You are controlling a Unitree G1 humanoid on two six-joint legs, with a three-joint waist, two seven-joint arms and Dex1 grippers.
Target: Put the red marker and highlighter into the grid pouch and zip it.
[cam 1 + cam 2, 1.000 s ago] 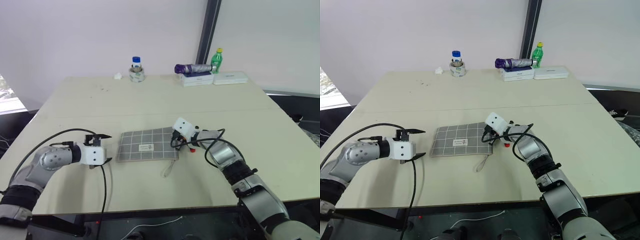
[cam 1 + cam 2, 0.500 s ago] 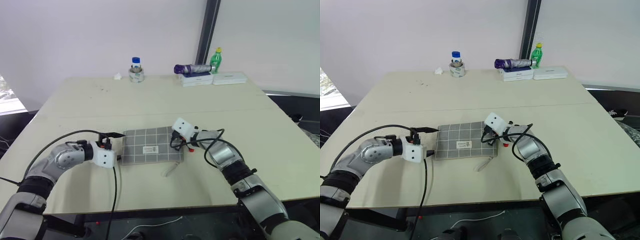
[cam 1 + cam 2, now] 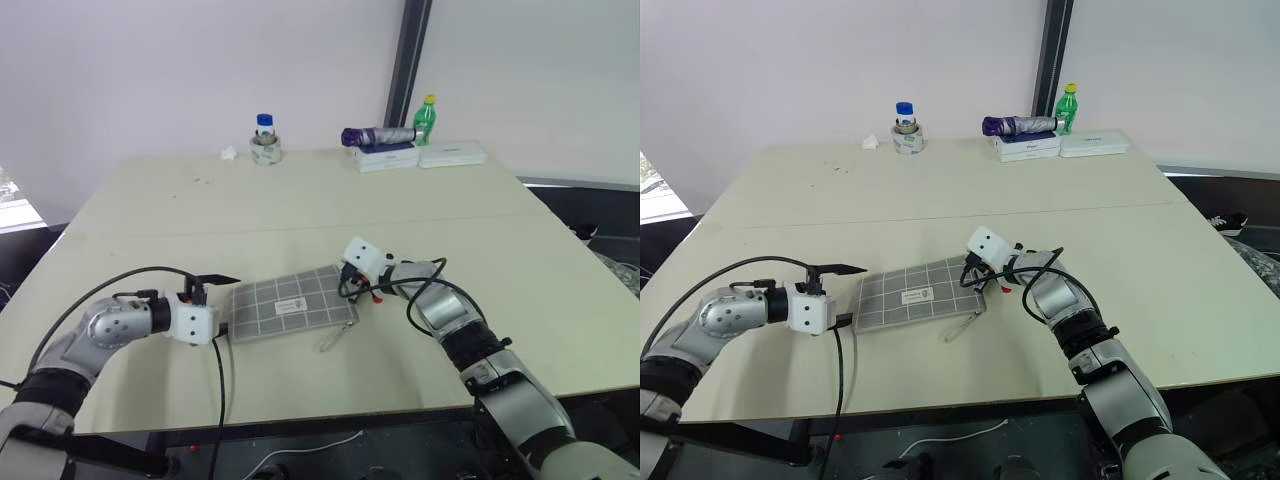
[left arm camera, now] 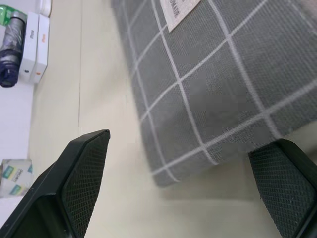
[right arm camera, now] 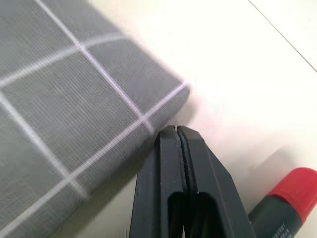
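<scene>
Pouch (image 3: 288, 305) lies at frame centre on the surface (image 3: 300, 200); we see our left tool (image 3: 222, 298) wide around its left end, our right tool (image 5: 177, 133) closed at its right corner, beside the marker (image 5: 283, 197).

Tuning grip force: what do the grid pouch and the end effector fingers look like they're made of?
Grid pouch: woven fabric, matte grey with white grid lines; the weave is visible close up, so probably canvas-like cloth. Left end effector fingers: black, matte, with a fine cross-hatched pad texture, likely rubber or textured plastic.
</scene>
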